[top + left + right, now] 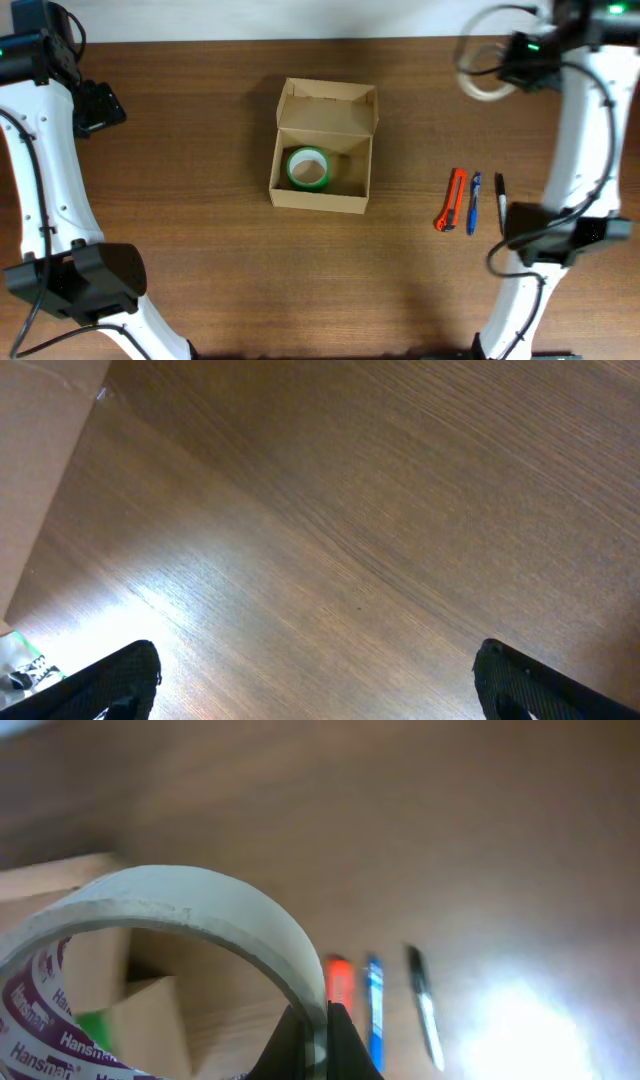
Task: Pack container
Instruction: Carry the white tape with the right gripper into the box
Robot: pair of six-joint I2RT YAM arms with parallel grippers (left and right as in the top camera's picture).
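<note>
Container [318, 199], a plain tan cardboard box, sits open in the middle of the worktop [200, 200], its flap lid [327, 106] standing up along the far side and a green tape roll [308, 168] lying flat inside, nearer the left wall. Well off to the container's far right, the right claw [315, 1042] is clenched on the wall of a pale tape roll [180, 910], held up off the wood. Far to the container's left, the left claw [315, 685] hangs released, fingers spread wide, holding nothing. I'd judge the job in hand is to carry the pale roll across and lower it onto the green one. Best to come in high over the right wall and let go only when low, so it clears the raised flap and lands on the green roll. To the container's right lie an orange cutter [451, 200], a blue pen [474, 202] and a black pen [500, 200], side by side; a high pass should clear them.
</note>
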